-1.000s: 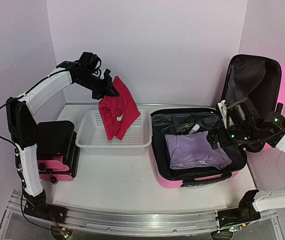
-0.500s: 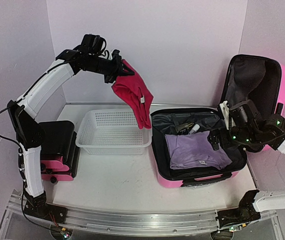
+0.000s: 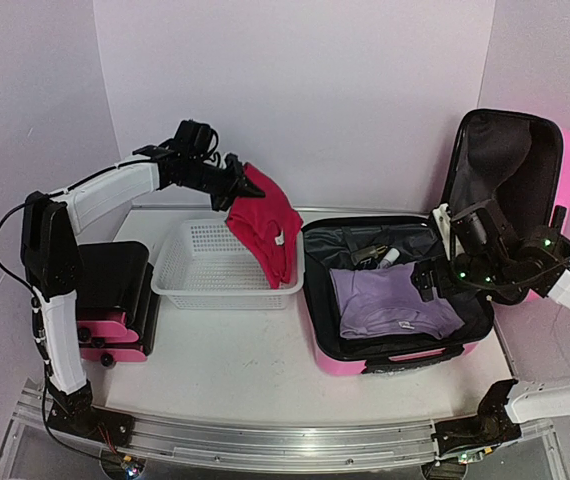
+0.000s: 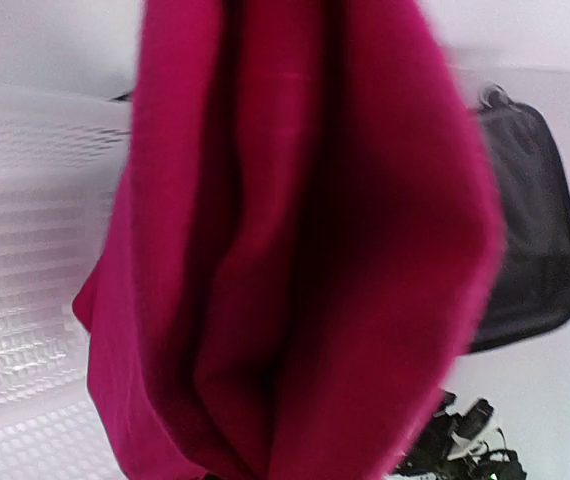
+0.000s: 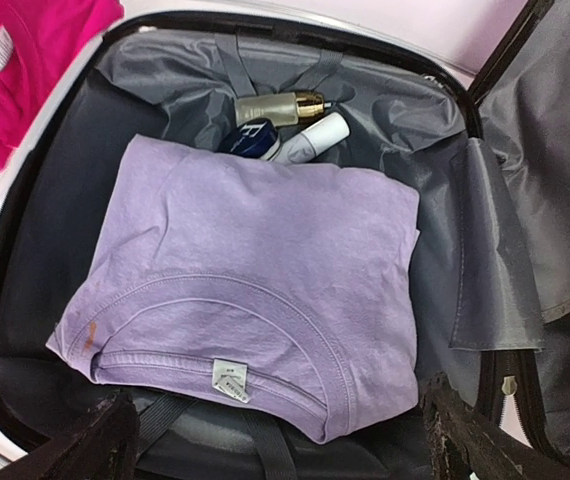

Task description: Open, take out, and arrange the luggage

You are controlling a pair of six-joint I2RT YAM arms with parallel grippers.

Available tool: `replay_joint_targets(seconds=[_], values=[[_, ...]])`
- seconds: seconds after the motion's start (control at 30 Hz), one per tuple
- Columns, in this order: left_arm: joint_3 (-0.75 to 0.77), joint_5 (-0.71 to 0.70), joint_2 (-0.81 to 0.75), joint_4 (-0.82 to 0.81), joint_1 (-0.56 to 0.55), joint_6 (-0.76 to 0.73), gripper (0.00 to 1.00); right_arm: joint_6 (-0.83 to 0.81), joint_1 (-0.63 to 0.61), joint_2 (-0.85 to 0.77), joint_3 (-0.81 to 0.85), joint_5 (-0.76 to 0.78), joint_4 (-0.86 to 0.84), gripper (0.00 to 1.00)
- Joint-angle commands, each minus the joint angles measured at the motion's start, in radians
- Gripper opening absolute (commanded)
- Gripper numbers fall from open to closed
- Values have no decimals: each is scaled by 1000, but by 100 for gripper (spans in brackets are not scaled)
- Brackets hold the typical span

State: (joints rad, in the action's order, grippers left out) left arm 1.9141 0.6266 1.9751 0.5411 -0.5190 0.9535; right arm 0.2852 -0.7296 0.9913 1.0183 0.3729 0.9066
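Large glossy pink hard-shell suitcase (image 3: 385, 362) lies open on the white table (image 3: 235, 360): one half flat, the other stood upright at its right side, black lining showing. The shell reads rigid and slick, and too wide for the jaws. If it needs shifting, I'd take it by the rim or the black zipper trim, never the face. It's already open, so the job is the contents.

On the suitcase floor is a folded lilac cotton T-shirt (image 5: 255, 270), collar and tag toward the near rim. It's soft, light and floppy, and probably unfolds if lifted by one layer. I'd pinch through the whole stack at a folded edge. Against the suitcase's back wall sit a few small bottles (image 5: 285, 125), one gold-capped. They're round and smooth, likely to roll or slip, and possibly glass, so squeeze gently across the body.

Right gripper (image 3: 427, 280) hovers over the right part of the suitcase floor, jaws spread fully, nothing in them.

Just left of the suitcase is a white mesh plastic basket (image 3: 190, 275). Left gripper (image 3: 233, 190) is above its back edge, clamped on the top of a magenta fabric garment (image 3: 265, 225) whose lower end hangs into the basket on the suitcase side. The cloth hides the fingers in the wrist view.

Further left of the suitcase is a closed pink-and-black case (image 3: 115, 300).
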Motion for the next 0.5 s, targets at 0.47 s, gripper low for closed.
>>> replay_joint_targets(seconds=[0.47], values=[[-167, -61, -122, -289, 16, 149, 0, 6, 1, 7, 10, -23, -58, 98]])
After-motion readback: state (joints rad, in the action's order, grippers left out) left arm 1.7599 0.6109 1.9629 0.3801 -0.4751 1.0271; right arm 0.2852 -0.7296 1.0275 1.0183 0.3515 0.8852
